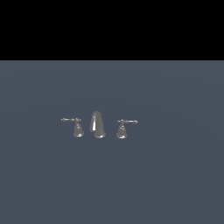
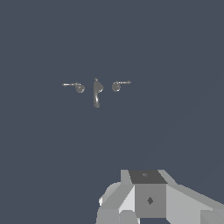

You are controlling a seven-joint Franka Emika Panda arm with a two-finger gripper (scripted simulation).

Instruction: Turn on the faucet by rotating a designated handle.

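The faucet (image 1: 97, 124) is a small chrome three-piece set standing on the flat grey ground, with a curved centre spout (image 2: 96, 92). The handle (image 1: 122, 129) is the one on the exterior view's right, its thin lever pointing right; in the wrist view the handle (image 2: 116, 86) is seen from above. Its mirror-image twin (image 1: 78, 128) has its lever pointing left. No arm shows in the exterior view. Only the grey and white body of my gripper (image 2: 148, 194) shows in the wrist view, far from the faucet and high above it. Its fingers cannot be made out.
A plain grey floor (image 1: 175, 175) stretches all around the faucet. A black band fills the top of the exterior view.
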